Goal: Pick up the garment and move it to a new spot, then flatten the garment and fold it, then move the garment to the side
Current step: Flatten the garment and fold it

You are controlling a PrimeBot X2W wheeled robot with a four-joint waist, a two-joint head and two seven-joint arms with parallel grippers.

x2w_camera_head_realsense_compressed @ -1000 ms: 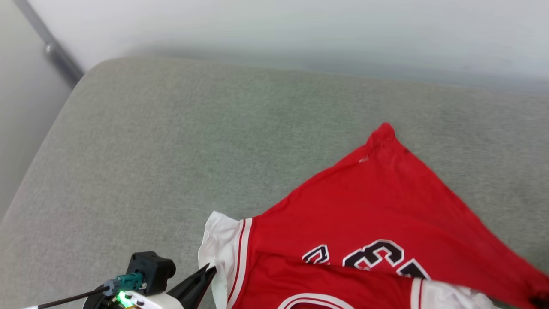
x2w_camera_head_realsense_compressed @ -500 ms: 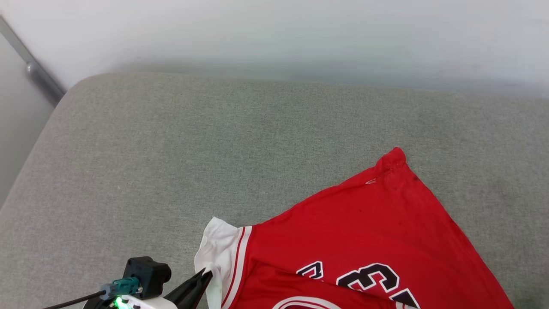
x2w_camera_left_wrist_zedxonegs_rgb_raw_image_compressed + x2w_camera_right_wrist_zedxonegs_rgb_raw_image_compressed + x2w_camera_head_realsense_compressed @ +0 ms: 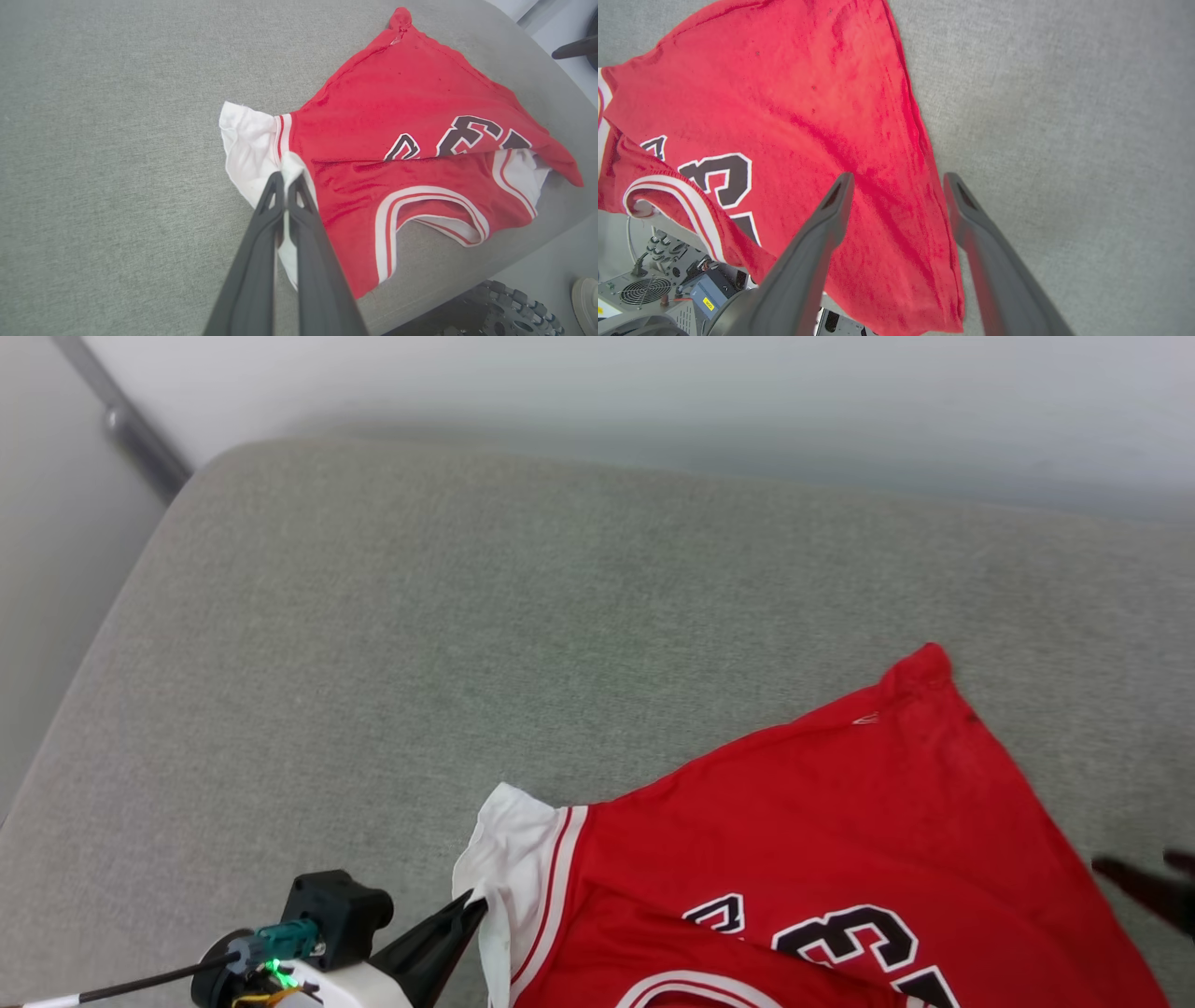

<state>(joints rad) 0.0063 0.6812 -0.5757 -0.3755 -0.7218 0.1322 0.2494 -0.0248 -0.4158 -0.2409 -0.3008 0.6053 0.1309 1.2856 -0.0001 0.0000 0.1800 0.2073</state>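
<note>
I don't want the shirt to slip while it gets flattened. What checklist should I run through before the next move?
1. Left gripper shut on the white sleeve: ok.
2. Right gripper gripping the shirt: not ok; it is open, above the red side edge.
3. Shirt lying flat: not ok; it is folded across the lettering.
4. Shirt wholly on the cushion: ok.
5. Bare cushion left for spreading: ok.
</note>
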